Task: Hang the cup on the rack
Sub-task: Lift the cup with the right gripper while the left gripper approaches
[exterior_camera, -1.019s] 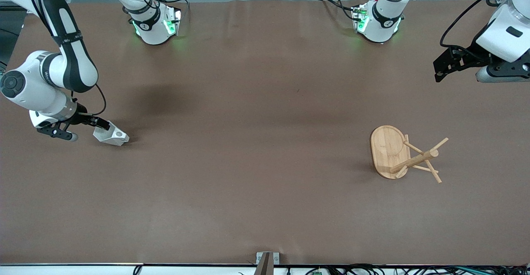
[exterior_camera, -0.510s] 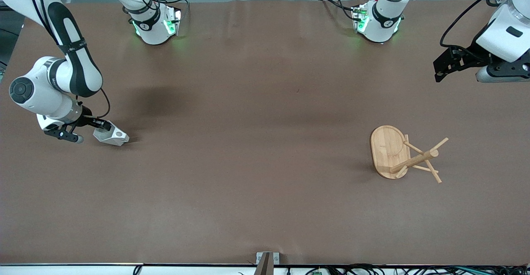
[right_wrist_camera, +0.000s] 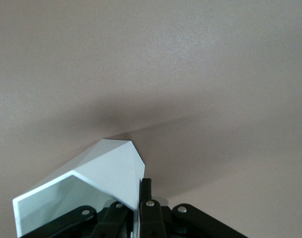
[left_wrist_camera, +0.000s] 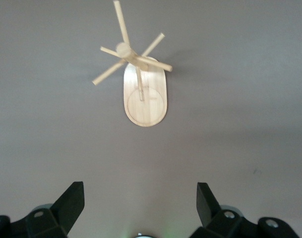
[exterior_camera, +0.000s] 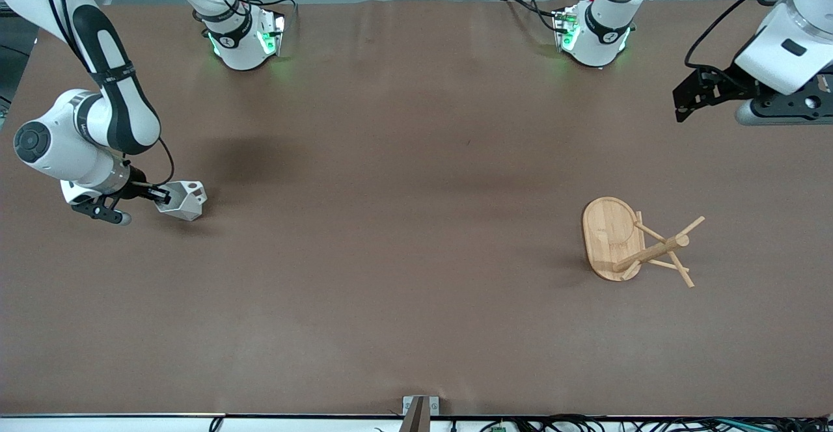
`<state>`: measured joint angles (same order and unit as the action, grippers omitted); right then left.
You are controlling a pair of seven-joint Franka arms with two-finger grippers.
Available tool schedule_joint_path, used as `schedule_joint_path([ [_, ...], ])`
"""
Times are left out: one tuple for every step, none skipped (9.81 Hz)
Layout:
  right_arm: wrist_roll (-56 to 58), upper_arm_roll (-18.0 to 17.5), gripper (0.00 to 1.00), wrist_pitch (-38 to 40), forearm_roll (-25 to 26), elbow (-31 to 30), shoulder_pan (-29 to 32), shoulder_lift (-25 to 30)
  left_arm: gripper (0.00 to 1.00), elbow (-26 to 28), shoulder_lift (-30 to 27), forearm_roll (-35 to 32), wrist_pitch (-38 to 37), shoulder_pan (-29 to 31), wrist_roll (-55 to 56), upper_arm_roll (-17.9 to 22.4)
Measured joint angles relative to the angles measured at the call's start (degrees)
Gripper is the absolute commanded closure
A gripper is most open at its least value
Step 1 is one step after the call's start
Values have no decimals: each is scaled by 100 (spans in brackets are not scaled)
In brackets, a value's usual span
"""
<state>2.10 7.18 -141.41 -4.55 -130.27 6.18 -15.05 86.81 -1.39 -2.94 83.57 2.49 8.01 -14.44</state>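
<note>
The small white faceted cup (exterior_camera: pixel 185 200) is held by my right gripper (exterior_camera: pixel 159 195), which is shut on its rim wall and holds it just above the table at the right arm's end. In the right wrist view the cup (right_wrist_camera: pixel 98 181) fills the space by the fingers (right_wrist_camera: pixel 147 198), one inside and one outside the wall. The bamboo rack (exterior_camera: pixel 634 242) stands upright near the left arm's end, its oval base flat on the table and its pegs splayed. My left gripper (exterior_camera: pixel 683 97) is open and empty, high over the table; its wrist view shows the rack (left_wrist_camera: pixel 141 74).
The brown table (exterior_camera: pixel 390 224) carries nothing else. The two arm bases (exterior_camera: pixel 244 35) stand along the edge farthest from the front camera. A small metal bracket (exterior_camera: pixel 420 409) sits at the nearest edge.
My right gripper has moved down and closed on the cup. The left gripper has shifted slightly. The rack has not moved.
</note>
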Motion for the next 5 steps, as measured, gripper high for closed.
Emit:
schedule_joint_path([
  [349, 2, 99, 251, -8, 104, 0, 1, 0, -12, -3, 154, -237, -9, -4, -136],
  [540, 0, 99, 861, -12, 389, 0, 6, 0, -13, -3, 374, -468, -17, -10, -350],
  [591, -6, 99, 1590, -13, 800, -6, 20, 0, -12, 4, 531, -560, -35, -10, -663],
  [597, -14, 99, 2137, -20, 1189, -15, 49, 0, -11, 30, 685, -513, -77, -8, -987],
  [597, -33, 99, 2494, -51, 1442, -21, 111, 0, -6, 86, 900, -273, -121, -2, -1270],
])
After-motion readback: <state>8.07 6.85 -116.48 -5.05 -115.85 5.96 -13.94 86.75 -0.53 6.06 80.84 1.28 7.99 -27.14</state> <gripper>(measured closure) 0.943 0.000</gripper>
